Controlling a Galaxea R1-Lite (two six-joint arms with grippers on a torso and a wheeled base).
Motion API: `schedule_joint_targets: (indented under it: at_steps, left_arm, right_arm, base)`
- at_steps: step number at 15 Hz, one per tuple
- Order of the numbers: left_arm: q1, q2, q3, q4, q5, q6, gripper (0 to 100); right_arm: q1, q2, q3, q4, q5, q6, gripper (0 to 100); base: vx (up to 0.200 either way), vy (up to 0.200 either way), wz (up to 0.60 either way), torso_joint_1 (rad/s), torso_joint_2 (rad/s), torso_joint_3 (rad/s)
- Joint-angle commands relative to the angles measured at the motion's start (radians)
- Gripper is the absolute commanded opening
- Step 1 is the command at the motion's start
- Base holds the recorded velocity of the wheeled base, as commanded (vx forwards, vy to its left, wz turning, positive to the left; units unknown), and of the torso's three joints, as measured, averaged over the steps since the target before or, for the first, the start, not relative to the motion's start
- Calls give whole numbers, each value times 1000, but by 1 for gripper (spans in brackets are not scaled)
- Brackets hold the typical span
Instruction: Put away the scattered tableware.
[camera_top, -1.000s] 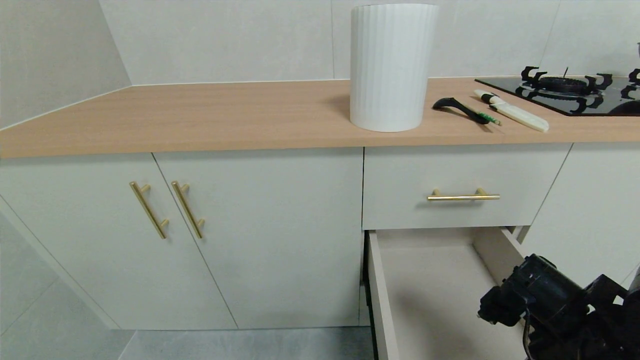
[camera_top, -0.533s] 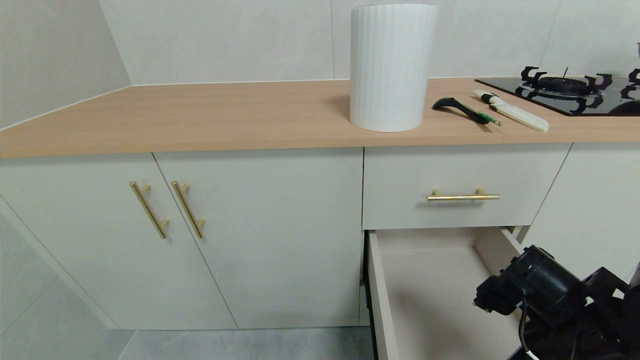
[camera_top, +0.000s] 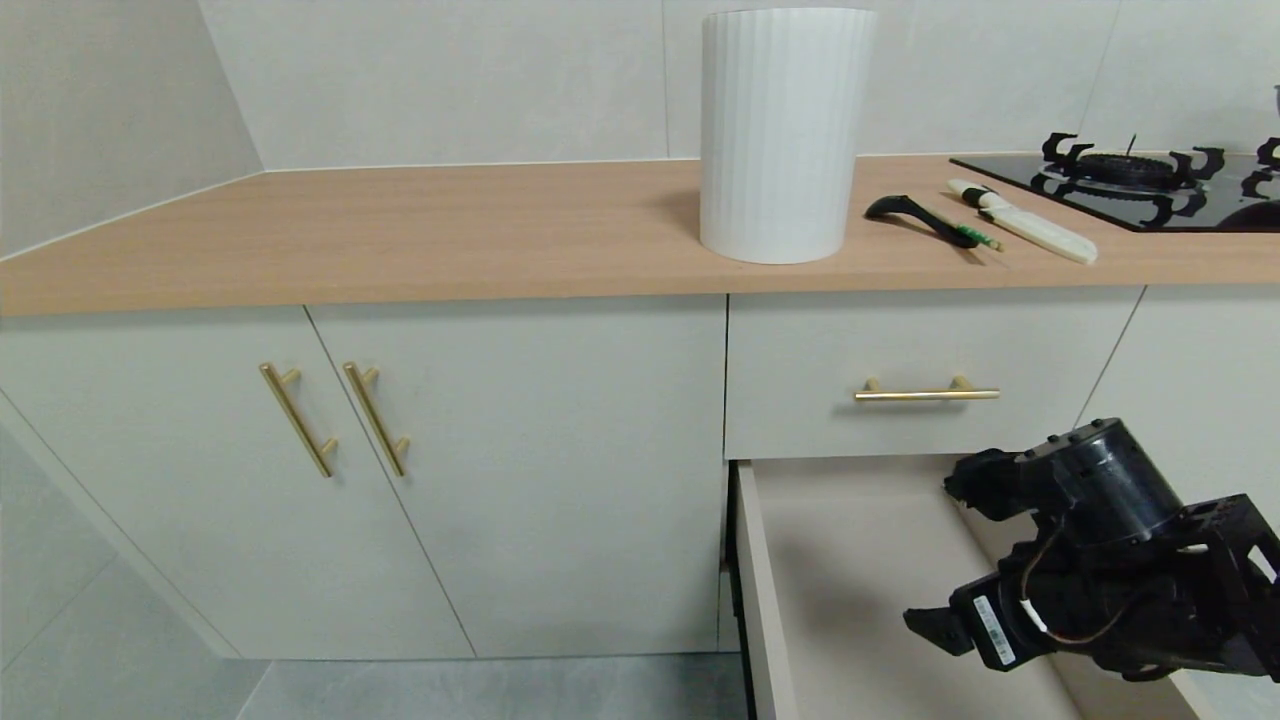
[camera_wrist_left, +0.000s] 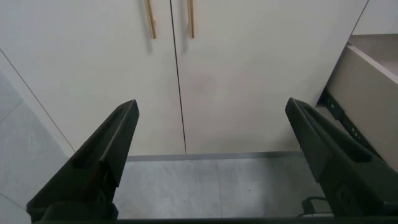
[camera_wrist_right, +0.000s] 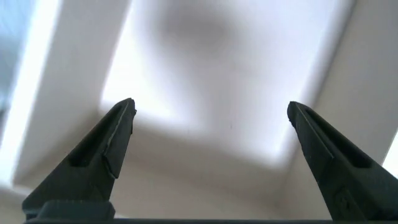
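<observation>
A: Head view first. What is different?
B: The right gripper (camera_top: 930, 553) has lifted and swung round above the open lower drawer (camera_top: 767, 600); half a second ago it sat lower, nearer the corner. It carries nothing, so I judge the drawer is ready and fetching comes next.
A: And the tableware?
B: Untouched on the countertop (camera_top: 400, 230): a black-handled utensil (camera_top: 935, 225) and a white knife (camera_top: 1025, 225), side by side between the white ribbed canister (camera_top: 780, 135) and the hob (camera_top: 1130, 185), well above that gripper.
A: Left wrist view?
B: The left gripper (camera_wrist_left: 211, 104) has its fingers spread wide with nothing between them, facing the shut cabinet doors (camera_wrist_left: 249, 74) and the floor (camera_wrist_left: 217, 180).
A: Right wrist view?
B: Fingers apart there too, holding nothing, with the drawer's pale floor beyond them.
</observation>
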Motion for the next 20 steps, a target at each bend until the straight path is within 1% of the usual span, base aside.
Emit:
schedule_joint_targets:
  at_steps: [1,6,10,20]
  left_arm:
    - [0,2,0,0,0,0,100]
    - [0,2,0,0,0,0,100]
    - [0,2,0,0,0,0,100]
    - [0,2,0,0,0,0,100]
  right_arm:
    - [-7,-8,24,-41,-1,-1,100]
    - [-7,1,29,-60,-26,-1,100]
    - [-8,-1,30,-60,-26,-1,100]
    - [-15,1,30,-60,-27,-4,100]
  base:
    - [0,0,0,0,0,0]
    - [0,0,0,0,0,0]
    - [0,0,0,75,-234,-256]
    - [0,0,0,161,-493,-299]
